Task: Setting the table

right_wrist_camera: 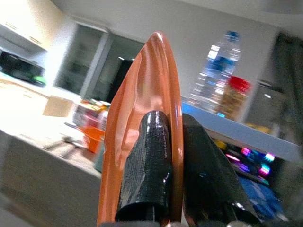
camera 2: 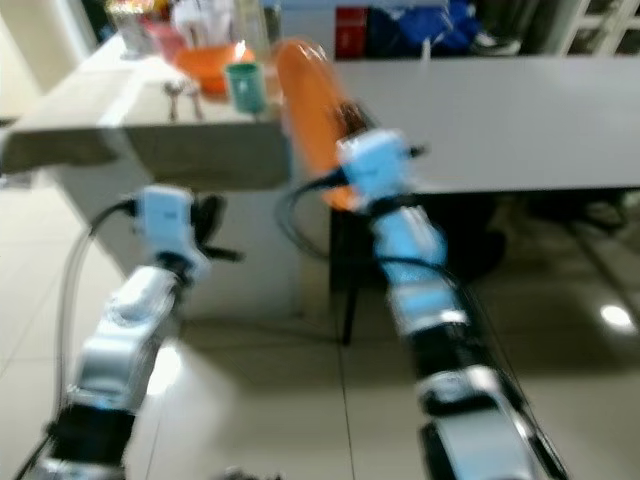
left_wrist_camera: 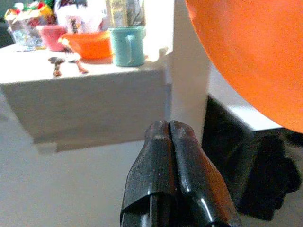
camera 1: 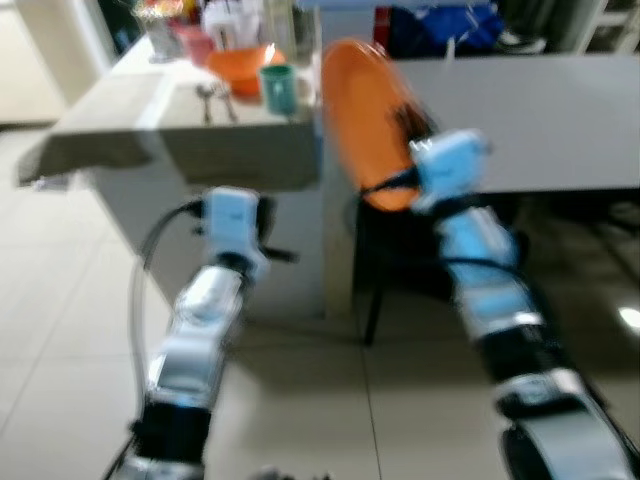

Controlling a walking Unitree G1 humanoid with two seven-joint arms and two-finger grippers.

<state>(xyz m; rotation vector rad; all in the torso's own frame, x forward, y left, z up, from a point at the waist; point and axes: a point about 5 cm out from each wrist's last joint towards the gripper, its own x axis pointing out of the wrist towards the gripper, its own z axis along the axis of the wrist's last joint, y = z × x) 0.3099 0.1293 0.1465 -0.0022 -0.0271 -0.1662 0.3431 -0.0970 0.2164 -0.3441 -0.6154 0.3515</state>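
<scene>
The right gripper [right_wrist_camera: 174, 165] is pinching the orange plate [camera 1: 368, 120] on its edge, carrying it toward the grey table [camera 1: 540, 120] at two o'clock. Next, lay it flat. The left gripper [left_wrist_camera: 176, 177] is pressed together, holding nothing.

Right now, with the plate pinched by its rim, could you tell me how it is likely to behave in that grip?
The plate looks stiff: it holds its shape on edge in the right claw. Its glossy surface may be slippery between the fingers. Held at the rim only, it could pivot or slip.
</scene>
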